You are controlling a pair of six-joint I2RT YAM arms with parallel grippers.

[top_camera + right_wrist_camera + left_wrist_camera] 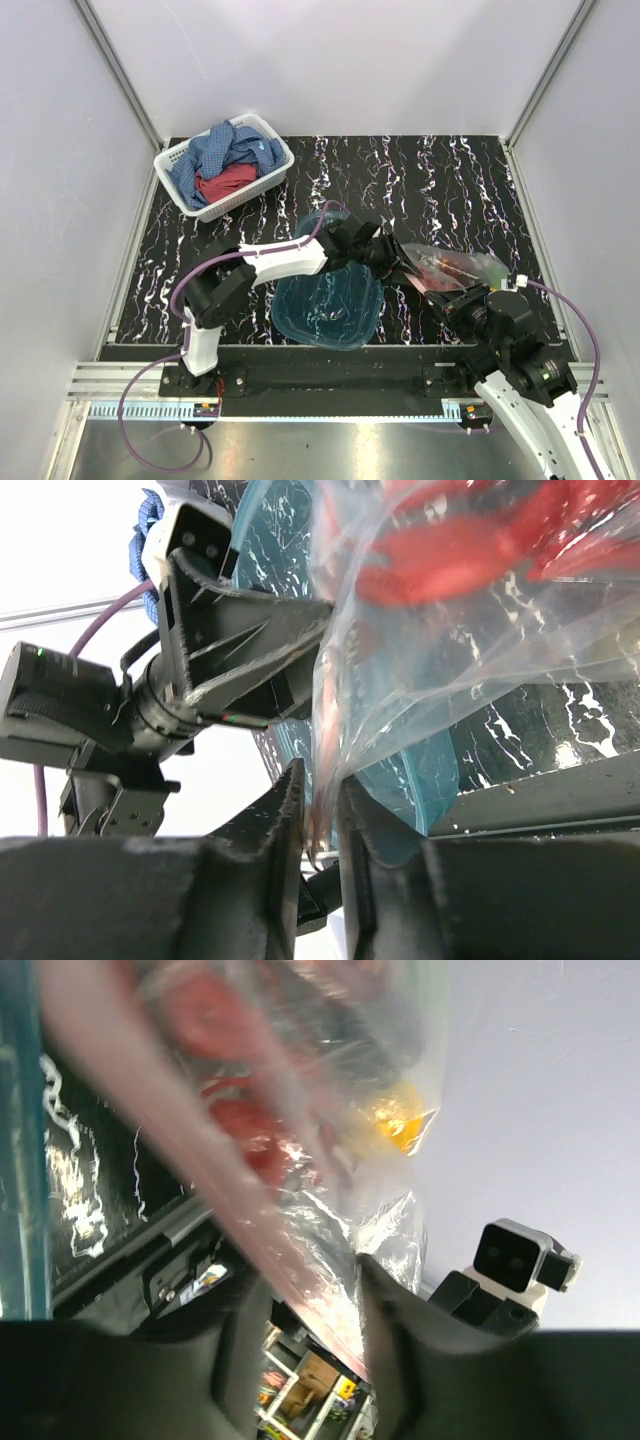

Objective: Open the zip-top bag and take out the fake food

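The clear, crinkly zip-top bag [458,268] is held just right of the teal translucent tub [325,305]. The left gripper [397,262] and right gripper [440,298] each pinch its mouth edge. The left wrist view shows the pinkish-red zip strip [250,1230] running between the fingers, with yellow and blurred red plastic fake food [405,1125] inside.

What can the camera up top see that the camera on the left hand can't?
Only the top view shows the white basket full of blue and red cloths, and the whole teal tub on the table. Only the left wrist view shows a yellow toy inside the bag, and that arm's own fingers up close. Both views show the zip-top bag with red toys inside it.
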